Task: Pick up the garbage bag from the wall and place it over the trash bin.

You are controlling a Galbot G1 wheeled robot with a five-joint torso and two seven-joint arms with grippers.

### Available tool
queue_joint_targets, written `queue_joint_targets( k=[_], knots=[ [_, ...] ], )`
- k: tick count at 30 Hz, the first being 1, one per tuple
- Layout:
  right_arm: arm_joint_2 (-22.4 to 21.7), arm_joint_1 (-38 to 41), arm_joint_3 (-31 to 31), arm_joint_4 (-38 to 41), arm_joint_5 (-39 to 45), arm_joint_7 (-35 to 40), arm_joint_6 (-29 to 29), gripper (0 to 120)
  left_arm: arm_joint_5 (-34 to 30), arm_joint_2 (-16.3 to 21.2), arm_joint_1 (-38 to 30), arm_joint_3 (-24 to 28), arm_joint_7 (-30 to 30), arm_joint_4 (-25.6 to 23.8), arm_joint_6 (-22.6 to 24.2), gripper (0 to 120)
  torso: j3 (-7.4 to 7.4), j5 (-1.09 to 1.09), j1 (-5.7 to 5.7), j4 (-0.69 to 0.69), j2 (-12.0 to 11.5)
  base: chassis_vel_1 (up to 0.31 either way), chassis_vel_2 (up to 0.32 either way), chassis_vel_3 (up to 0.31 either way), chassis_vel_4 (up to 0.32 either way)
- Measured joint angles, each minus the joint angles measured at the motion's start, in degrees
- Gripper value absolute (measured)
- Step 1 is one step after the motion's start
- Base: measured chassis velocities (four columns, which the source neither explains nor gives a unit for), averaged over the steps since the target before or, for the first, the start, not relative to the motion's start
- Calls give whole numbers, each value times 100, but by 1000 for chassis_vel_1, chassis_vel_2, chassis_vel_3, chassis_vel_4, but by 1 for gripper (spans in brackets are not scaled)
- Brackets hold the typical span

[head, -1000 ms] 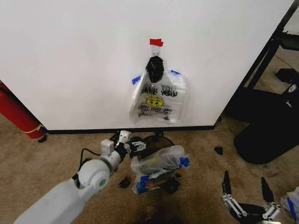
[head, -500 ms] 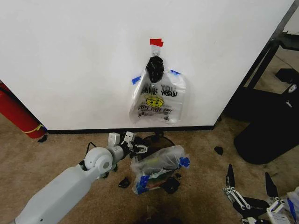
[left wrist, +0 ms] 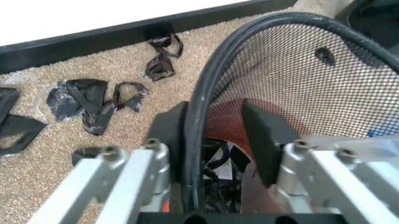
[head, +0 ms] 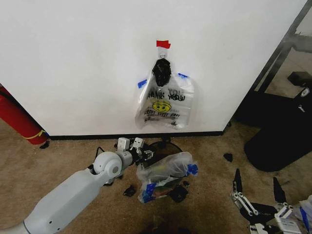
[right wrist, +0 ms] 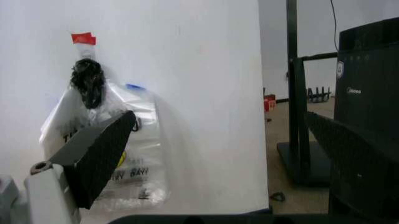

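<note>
The left gripper [left wrist: 215, 135] straddled the trash bin [left wrist: 293, 70] rim, jaws apart; the garbage bag [head: 165, 175] apparently draped the bin. The right gripper [head: 257, 187] waited, spread wide.

The wall [head: 73, 63] is plain white with a black skirting strip and red tape [head: 163, 44]. The clear bag [head: 165, 105] carries black lettering, a yellow smiley and blue trim. The bin [left wrist: 299, 79] is black mesh, red lower down.

Even, bright room light falls on the wall [head: 73, 63], which is nearly blown out white across the upper frame in the head view. The bags [head: 165, 103] cast a soft faint shadow. Carpet at the bottom is dimmer. The right wrist view is hazy, its near pincer [right wrist: 237, 158] fingers dark and blurred.
</note>
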Motion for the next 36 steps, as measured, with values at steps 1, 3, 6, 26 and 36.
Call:
queue_joint_targets(
  k=[1,3,6,26,36],
  knots=[
    [1,3,-12,0,-4,0,0,100,4,-10,-14,22,3,27,-13,27,0,0,0,0,0,0,0,0,0],
    [-2,30,-15,-10,-5,4,0,100,2,-38,-38,44,-9,61,-30,19,0,0,0,0,0,0,0,0,0],
    [-13,48,-19,-38,-30,4,0,100,-13,-61,-42,45,-37,69,-46,10,0,0,0,0,0,0,0,0,0],
    [-234,279,-84,-89,-82,72,-243,100,-1065,-201,967,-954,-1272,-843,-803,3,0,0,0,-1,0,0,0,0,0],
    [-488,744,-140,-199,-142,234,-683,100,-683,-737,2368,-1616,-2564,-1433,-2065,3,0,0,-1,-1,0,0,0,0,0]
  ],
)
